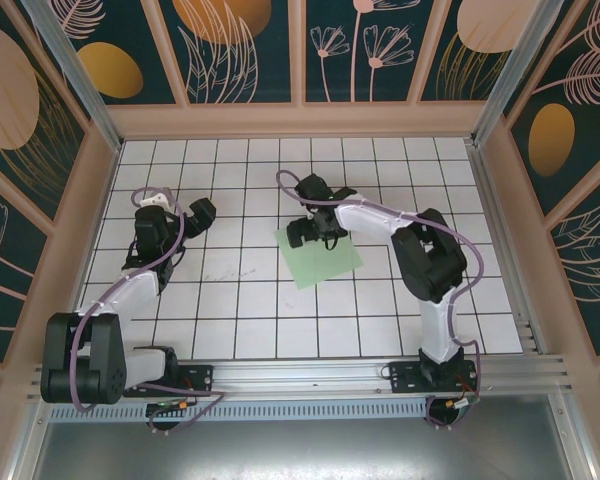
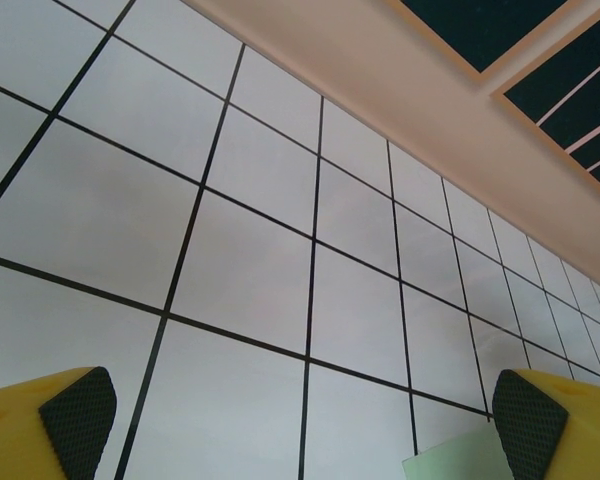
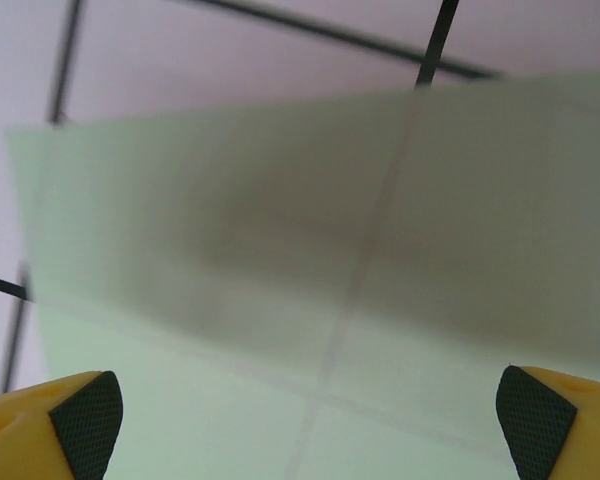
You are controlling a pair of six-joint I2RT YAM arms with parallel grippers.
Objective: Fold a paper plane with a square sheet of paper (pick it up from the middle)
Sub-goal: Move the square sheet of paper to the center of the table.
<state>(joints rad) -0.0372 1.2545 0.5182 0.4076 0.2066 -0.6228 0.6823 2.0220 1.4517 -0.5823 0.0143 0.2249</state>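
Note:
The square sheet of paper (image 1: 321,257) is pale mint green and lies flat on the white grid table, turned a little, near the middle. My right gripper (image 1: 313,234) hovers low over the sheet's far left part. In the right wrist view it stands open (image 3: 308,410), the paper (image 3: 310,250) spreads beneath it, and grid lines show through. My left gripper (image 1: 200,213) is open over bare tiles to the left of the sheet. In the left wrist view (image 2: 300,405) one corner of the sheet (image 2: 460,462) shows at the bottom right. The paper plane is not folded yet.
Wooden walls (image 1: 300,120) with dark floral panels close off the far and side edges of the table. A metal rail (image 1: 310,375) carries both arm bases along the near edge. White tiles (image 1: 240,300) lie between the arms.

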